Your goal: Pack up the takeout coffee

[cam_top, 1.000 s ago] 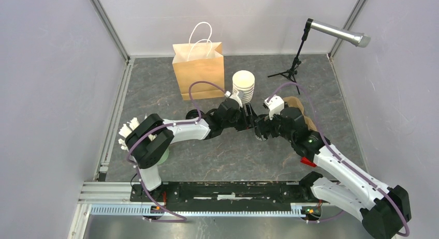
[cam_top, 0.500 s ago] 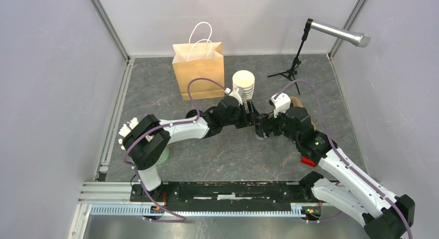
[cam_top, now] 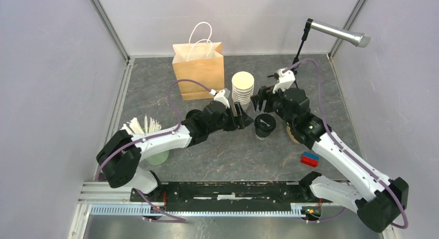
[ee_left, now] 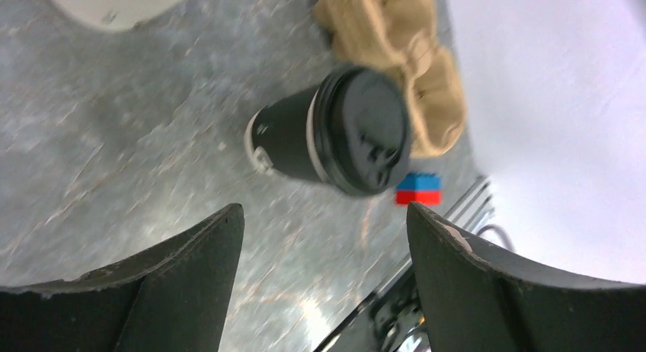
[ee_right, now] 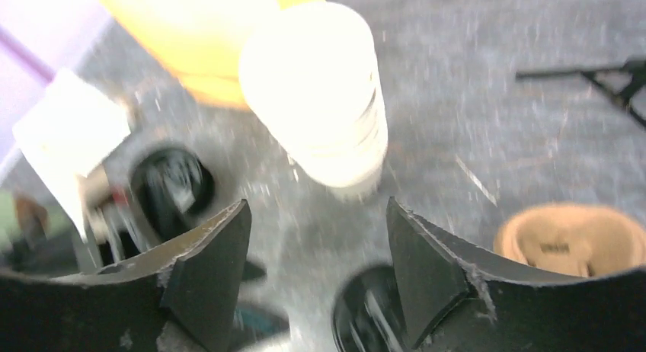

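The takeout coffee (cam_top: 264, 126) stands upright on the grey table (cam_top: 155, 102), a dark-sided cup shut by a black lid, its contents hidden; it sits between the two arms, touched by neither; the left gripper (cam_top: 242, 116) lies just left of it with its jaws spread wide and nothing between them; the right gripper (cam_top: 260, 98) hovers just behind it, also wide and empty; the brown pulp carrier (ee_left: 396, 47) lies just beside the cup, and the pockets that show hold no cup; the paper bag (cam_top: 198, 68) stands upright at the back with its mouth open, its inside not readable; a stack of lidless cups (cam_top: 242, 87) rises beside the bag; a red and blue block (cam_top: 310, 159) lies near the carrier.
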Action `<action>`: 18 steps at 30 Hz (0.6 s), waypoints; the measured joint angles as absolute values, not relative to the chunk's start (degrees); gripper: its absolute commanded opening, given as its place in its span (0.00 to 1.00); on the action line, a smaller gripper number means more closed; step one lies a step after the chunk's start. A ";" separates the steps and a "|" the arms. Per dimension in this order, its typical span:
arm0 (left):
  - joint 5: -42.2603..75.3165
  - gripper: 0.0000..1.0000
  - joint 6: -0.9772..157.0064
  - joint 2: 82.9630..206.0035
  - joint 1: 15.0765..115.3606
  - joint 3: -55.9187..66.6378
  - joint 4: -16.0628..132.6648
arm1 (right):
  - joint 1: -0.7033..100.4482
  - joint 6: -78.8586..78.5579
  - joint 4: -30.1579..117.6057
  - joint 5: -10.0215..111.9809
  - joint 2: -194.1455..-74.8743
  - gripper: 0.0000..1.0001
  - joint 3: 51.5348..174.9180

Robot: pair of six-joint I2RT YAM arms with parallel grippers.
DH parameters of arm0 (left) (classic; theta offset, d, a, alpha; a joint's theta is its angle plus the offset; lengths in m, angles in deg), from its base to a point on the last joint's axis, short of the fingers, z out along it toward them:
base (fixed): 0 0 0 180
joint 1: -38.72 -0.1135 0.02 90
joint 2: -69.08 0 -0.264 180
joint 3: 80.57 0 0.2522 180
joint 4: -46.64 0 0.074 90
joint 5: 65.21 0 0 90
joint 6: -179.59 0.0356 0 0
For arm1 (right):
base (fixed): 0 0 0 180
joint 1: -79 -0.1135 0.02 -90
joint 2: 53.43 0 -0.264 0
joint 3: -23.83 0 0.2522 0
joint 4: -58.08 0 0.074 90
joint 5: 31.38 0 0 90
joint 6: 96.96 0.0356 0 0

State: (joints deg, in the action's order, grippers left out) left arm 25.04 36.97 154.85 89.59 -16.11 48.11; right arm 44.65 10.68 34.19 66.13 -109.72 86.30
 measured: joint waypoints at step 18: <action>41.50 1.00 55.36 133.72 91.12 -15.96 87.87 | 44.94 7.52 42.49 75.66 -131.14 0.53 104.46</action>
